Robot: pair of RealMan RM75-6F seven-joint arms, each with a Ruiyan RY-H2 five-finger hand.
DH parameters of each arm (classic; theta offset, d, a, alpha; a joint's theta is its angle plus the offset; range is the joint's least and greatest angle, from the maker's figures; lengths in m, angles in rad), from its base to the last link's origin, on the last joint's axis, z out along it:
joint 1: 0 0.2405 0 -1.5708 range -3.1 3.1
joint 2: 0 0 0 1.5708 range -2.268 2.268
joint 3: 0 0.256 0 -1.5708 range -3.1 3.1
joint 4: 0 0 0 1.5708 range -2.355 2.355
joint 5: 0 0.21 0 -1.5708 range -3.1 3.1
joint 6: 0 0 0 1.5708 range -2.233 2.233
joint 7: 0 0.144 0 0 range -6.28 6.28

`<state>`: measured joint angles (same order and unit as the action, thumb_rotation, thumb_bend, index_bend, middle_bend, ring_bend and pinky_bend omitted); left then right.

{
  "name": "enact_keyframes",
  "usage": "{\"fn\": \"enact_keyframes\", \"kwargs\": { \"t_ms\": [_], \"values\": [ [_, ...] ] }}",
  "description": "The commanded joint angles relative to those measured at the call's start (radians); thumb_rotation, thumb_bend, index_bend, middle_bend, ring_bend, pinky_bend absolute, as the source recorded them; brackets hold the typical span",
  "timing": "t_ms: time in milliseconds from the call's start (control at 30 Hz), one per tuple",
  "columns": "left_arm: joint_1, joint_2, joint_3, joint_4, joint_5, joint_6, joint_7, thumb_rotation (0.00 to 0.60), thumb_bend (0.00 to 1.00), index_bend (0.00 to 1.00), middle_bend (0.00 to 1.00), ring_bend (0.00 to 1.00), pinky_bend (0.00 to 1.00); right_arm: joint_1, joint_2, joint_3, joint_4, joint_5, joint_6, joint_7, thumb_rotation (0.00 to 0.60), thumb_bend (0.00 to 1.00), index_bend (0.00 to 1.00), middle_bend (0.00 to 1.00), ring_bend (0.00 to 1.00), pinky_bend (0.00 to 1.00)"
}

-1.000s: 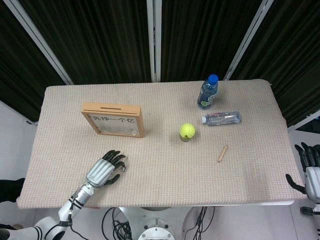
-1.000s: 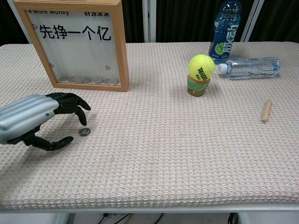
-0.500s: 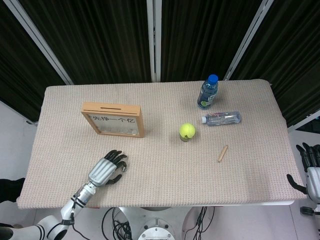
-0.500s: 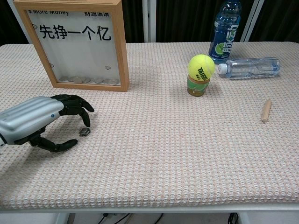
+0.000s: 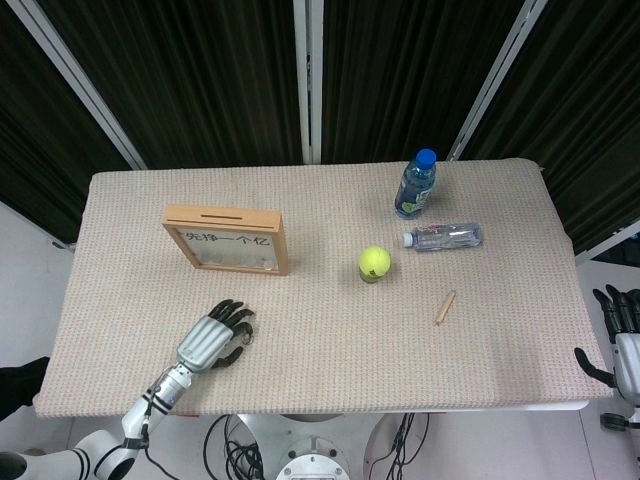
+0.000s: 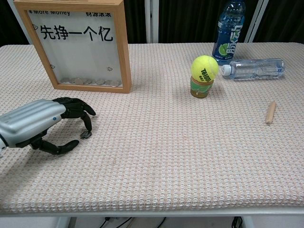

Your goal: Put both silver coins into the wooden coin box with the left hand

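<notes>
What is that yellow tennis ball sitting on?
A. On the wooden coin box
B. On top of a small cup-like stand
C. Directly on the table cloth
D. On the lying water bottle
B. In the chest view the tennis ball rests on a small green and brown stand, which lifts it off the table, apart from the lying bottle and the wooden coin box.

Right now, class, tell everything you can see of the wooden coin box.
The wooden coin box is a light wood frame around a clear front pane printed with black Chinese characters. A slot runs along its top edge. It stands upright on the woven tablecloth, with silver coins lying in a row inside its base. Nothing else touches it.
</notes>
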<state>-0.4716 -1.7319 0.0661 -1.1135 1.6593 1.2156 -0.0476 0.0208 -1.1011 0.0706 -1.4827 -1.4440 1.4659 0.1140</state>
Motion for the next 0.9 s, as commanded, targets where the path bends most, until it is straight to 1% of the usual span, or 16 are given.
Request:
{"fn": "enact_keyframes", "kwargs": {
  "t_ms": [33, 300, 667, 900],
  "values": [
    [0.0, 0.003, 0.001, -0.003, 0.0, 0.001, -0.001, 0.6, 0.3, 0.38, 0.16, 0.08, 0.12, 0.001, 0.0, 0.0, 0.0, 0.0, -0.002, -0.002, 0.6, 0.23, 0.0, 0.0, 0.0, 0.0],
    [0.002, 0.007, 0.004, -0.01, -0.003, 0.003, -0.003, 0.6, 0.3, 0.41, 0.16, 0.08, 0.12, 0.004, -0.002, -0.002, -0.001, -0.003, -0.007, -0.006, 0.6, 0.23, 0.0, 0.0, 0.0, 0.0],
    [0.0, 0.0, 0.009, 0.001, -0.003, -0.003, -0.017, 0.6, 0.3, 0.42, 0.16, 0.08, 0.12, 0.0, -0.003, -0.004, 0.0, 0.0, -0.005, -0.007, 0.6, 0.23, 0.0, 0.0, 0.0, 0.0],
    [-0.004, -0.012, 0.01, 0.017, -0.005, -0.01, -0.024, 0.6, 0.3, 0.41, 0.16, 0.08, 0.12, 0.002, -0.006, -0.004, 0.006, 0.002, -0.01, -0.004, 0.6, 0.23, 0.0, 0.0, 0.0, 0.0]
  ]
}}
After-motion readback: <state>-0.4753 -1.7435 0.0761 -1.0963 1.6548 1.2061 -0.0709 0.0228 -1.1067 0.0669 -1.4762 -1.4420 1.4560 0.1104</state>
